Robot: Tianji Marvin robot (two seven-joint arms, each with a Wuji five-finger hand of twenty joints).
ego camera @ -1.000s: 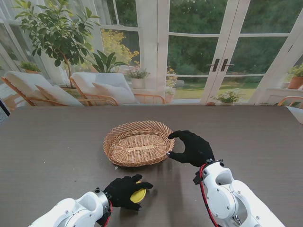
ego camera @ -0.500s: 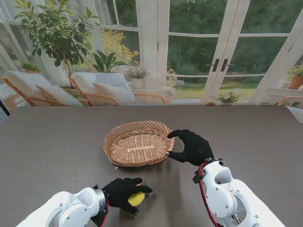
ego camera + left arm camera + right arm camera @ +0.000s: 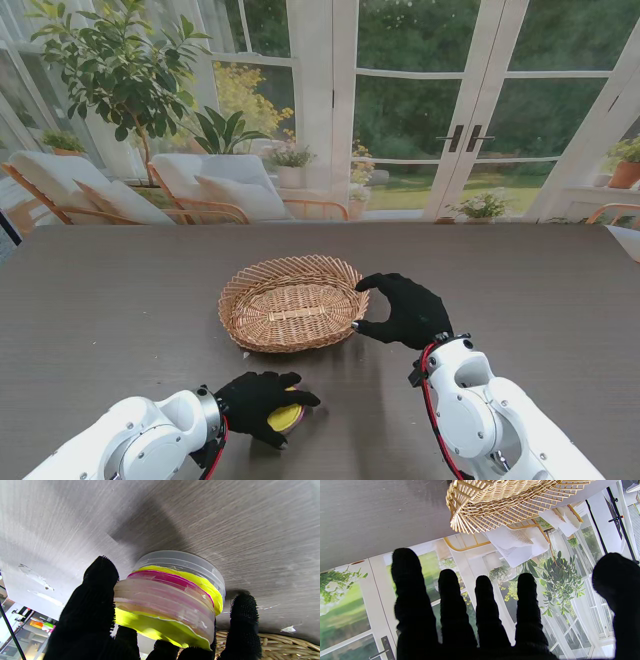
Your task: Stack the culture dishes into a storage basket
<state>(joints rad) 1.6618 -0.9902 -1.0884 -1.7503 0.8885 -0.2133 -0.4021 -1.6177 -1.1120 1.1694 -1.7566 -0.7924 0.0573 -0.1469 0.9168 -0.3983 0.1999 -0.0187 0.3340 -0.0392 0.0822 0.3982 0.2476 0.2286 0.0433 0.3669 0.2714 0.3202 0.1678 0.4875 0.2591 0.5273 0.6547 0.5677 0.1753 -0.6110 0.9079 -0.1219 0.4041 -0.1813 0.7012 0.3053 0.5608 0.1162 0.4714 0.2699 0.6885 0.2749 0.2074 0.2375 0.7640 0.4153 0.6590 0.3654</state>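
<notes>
Bright window daylight, soft shadows

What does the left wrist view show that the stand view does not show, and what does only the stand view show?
Only the left wrist view shows that the dishes are several clear ones in a stack, with yellow and pink layers, held between the fingers. Only the stand view shows the whole basket, nothing visible in it, the right hand open beside its right rim, and the windows behind the table. Both show the left hand closed on the dishes, the table top and some basket wicker.
</notes>
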